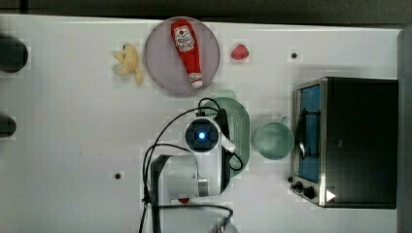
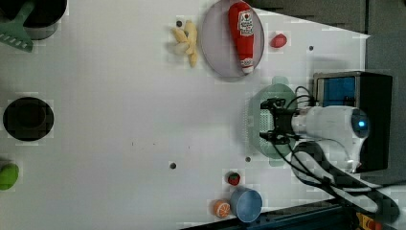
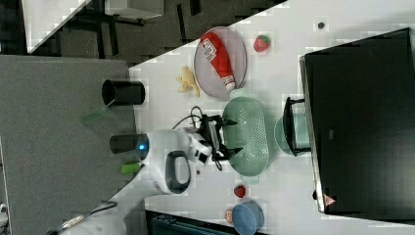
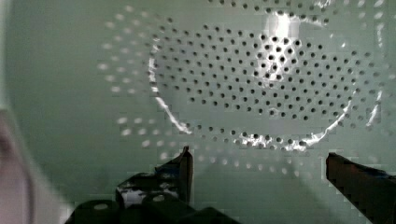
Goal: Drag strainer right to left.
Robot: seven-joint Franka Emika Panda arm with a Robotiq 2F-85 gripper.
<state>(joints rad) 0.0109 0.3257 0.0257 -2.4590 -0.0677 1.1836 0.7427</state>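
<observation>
Wide-spread fingers (image 4: pixel 187 168) hover inside strainer (image 4: pixel 280 79), empty.

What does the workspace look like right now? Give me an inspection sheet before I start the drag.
Surface: white table, a few dark dots.
Job's things: mint strainer upright beside the mint cup; not gripped.
Clutter: ketchup bottle on grey plate, banana toy, strawberries, blue bowl, orange slice, black cups, green spatula, green item.
Grippers: gripper open, fingers spread inside the strainer's bowl, holding nothing.
Cables: black cables loop along the arm.
Surroundings: toaster oven past the cup; dark floor beyond the table.
</observation>
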